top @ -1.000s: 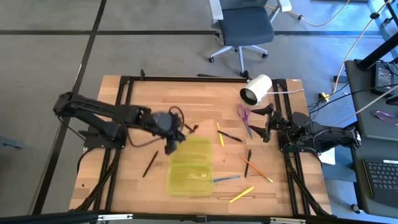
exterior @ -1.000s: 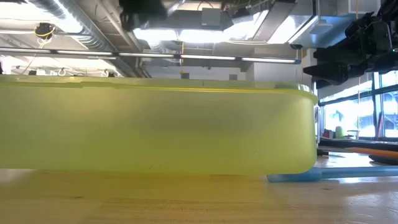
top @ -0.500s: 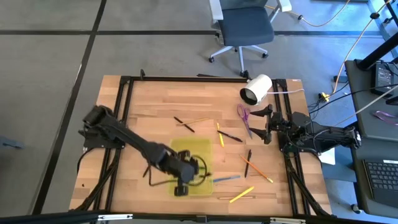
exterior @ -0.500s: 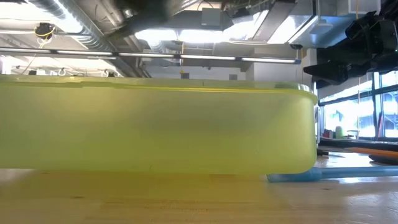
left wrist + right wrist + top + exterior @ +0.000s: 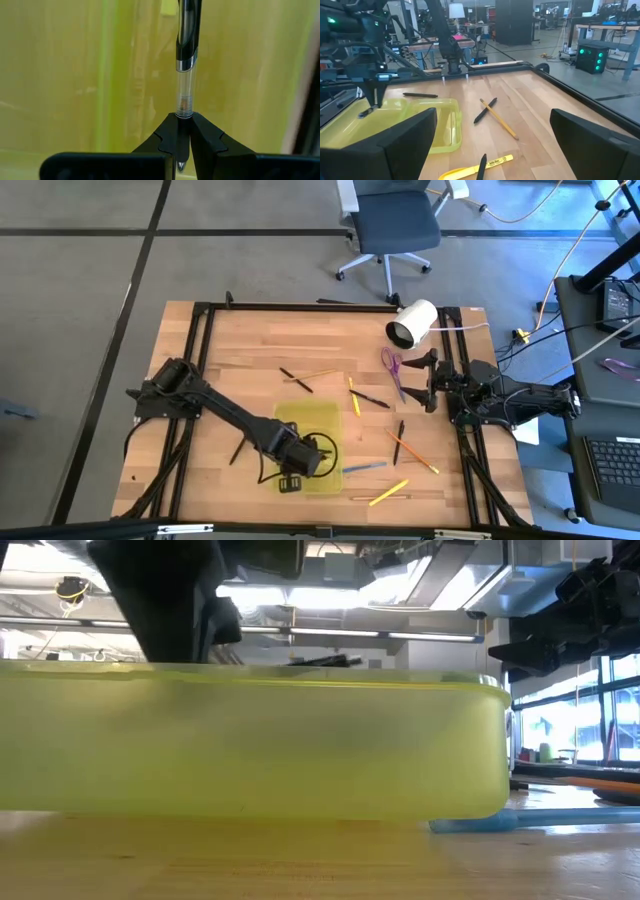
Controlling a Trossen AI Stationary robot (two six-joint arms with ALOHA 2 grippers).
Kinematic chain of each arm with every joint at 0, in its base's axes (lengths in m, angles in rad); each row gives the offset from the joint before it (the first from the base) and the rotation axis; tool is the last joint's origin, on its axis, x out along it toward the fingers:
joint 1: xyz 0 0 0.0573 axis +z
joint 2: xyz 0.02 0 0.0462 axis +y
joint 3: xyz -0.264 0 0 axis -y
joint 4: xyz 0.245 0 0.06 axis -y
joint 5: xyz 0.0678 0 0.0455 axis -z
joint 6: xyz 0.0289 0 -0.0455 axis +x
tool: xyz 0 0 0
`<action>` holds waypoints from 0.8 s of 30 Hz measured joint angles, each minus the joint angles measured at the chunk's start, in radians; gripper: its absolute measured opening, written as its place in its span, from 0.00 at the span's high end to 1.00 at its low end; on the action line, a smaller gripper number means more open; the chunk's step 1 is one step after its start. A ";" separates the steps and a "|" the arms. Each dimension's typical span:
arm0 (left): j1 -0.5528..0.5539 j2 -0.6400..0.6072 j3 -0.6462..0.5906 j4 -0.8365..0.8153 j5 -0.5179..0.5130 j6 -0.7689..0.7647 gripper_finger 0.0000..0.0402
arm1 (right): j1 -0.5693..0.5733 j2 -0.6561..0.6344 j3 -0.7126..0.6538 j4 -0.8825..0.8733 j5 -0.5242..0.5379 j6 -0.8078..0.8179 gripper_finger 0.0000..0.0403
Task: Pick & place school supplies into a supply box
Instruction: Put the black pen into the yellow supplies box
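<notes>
I have the left gripper (image 5: 183, 145) clenched on a clear-barrelled black pen (image 5: 185, 60), pinched near its tip so the barrel juts forward over the supply box (image 5: 322, 425). It hangs low above the near tray, which I judge suits a short drop inside. Right of the box, more pens and pencils lie loose on the table (image 5: 250, 340), with the purple scissors (image 5: 393, 367) farther back. The right gripper (image 5: 432, 382) waits at the right edge, fingers spread, holding nothing.
</notes>
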 joint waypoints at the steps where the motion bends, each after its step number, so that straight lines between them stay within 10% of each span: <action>1: 0.004 0.000 0.000 -0.002 0.001 0.009 0.94 | 0.000 0.000 0.000 0.000 0.000 0.000 0.03; 24: 0.049 0.091 0.000 -0.029 0.096 0.049 0.94 | 0.000 0.000 0.000 -0.001 0.000 -0.003 0.03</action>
